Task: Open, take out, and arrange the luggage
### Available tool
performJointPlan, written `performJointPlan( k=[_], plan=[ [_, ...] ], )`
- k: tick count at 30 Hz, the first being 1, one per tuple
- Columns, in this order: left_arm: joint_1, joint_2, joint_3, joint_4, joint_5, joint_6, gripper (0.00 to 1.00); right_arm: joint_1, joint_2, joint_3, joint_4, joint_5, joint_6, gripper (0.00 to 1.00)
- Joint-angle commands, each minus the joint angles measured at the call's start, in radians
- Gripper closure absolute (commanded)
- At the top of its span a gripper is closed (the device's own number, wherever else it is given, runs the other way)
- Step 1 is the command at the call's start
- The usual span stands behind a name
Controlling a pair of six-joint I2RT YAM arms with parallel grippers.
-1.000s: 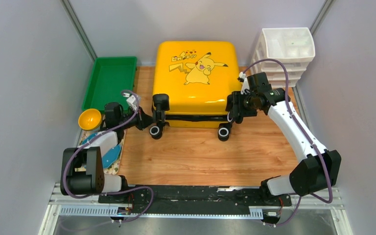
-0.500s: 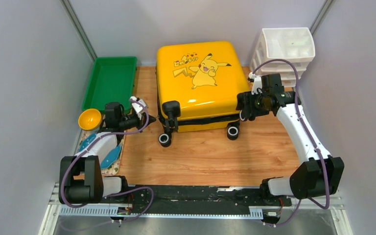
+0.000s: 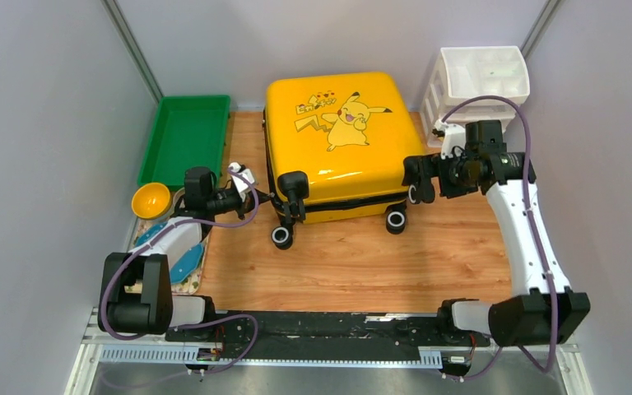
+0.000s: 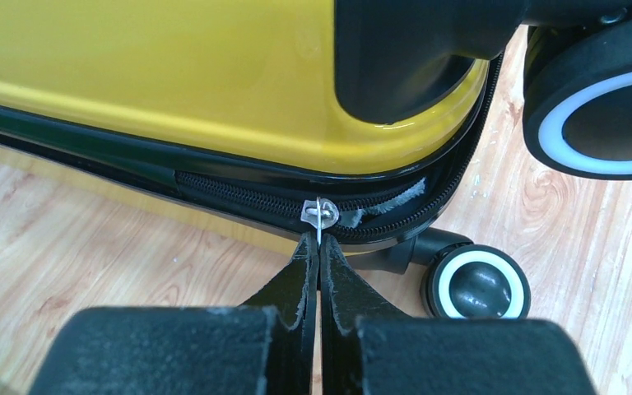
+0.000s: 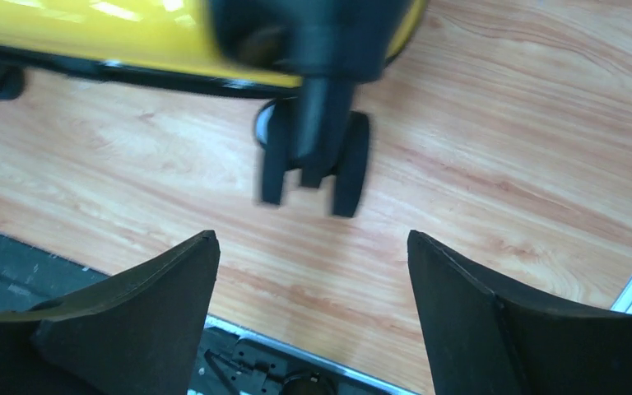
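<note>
The work surface is a light wood-grain tabletop (image 3: 354, 263) closed in by plain grey walls on the left, back and right. A black rail with the two arm bases runs along the near edge. A green tray (image 3: 183, 136) sits at the back left, and a white drawer unit (image 3: 481, 82) stands in the back right corner. At the left edge, a yellow bowl (image 3: 151, 200) rests at the far end of a patterned mat (image 3: 193, 267).

The yellow Pikachu suitcase (image 3: 337, 140) lies flat at the back centre of the table, between tray and drawers. Its print faces up and its black wheels (image 3: 282, 237) point toward the arms. It is slightly skewed.

From above, the left gripper (image 3: 255, 197) reaches the suitcase's near left corner, but its grip is too small to read there. The left wrist view supplies it: the fingers (image 4: 300, 271) are clenched together on the thin silver zipper pull (image 4: 319, 212) in the black zip track, just below the yellow shell. A little pale, frayed fabric shows beside the slider, and a wheel is close on the right.

The right gripper (image 3: 415, 179) is near the suitcase's right corner. Its wrist view shows the jaws spread wide and holding nothing. Bare wood and a blurred double wheel (image 5: 313, 164) lie beyond them.
</note>
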Motion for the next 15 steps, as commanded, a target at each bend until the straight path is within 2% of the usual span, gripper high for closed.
performJointPlan(
  k=[1, 6, 9, 11, 15],
  plan=[
    [-0.009, -0.037, 0.012, 0.112, 0.039, 0.002, 1.0, 0.125, -0.108, 0.071, -0.09, -0.046, 0.038, 0.12],
    [-0.008, -0.035, 0.0, 0.169, 0.027, -0.059, 1.0, 0.383, -0.076, 0.115, -0.055, -0.018, 0.141, 0.12],
    [0.006, -0.024, 0.017, 0.174, -0.009, -0.078, 1.0, 0.413, -0.03, 0.124, -0.033, 0.012, 0.129, 0.14],
    [0.023, -0.017, 0.035, 0.174, -0.033, -0.095, 1.0, 0.413, -0.007, 0.123, -0.03, 0.092, 0.098, 0.15],
    [0.046, -0.01, 0.061, 0.131, -0.02, -0.071, 1.0, 0.405, 0.03, 0.137, -0.033, 0.368, 0.059, 0.14]
  ],
)
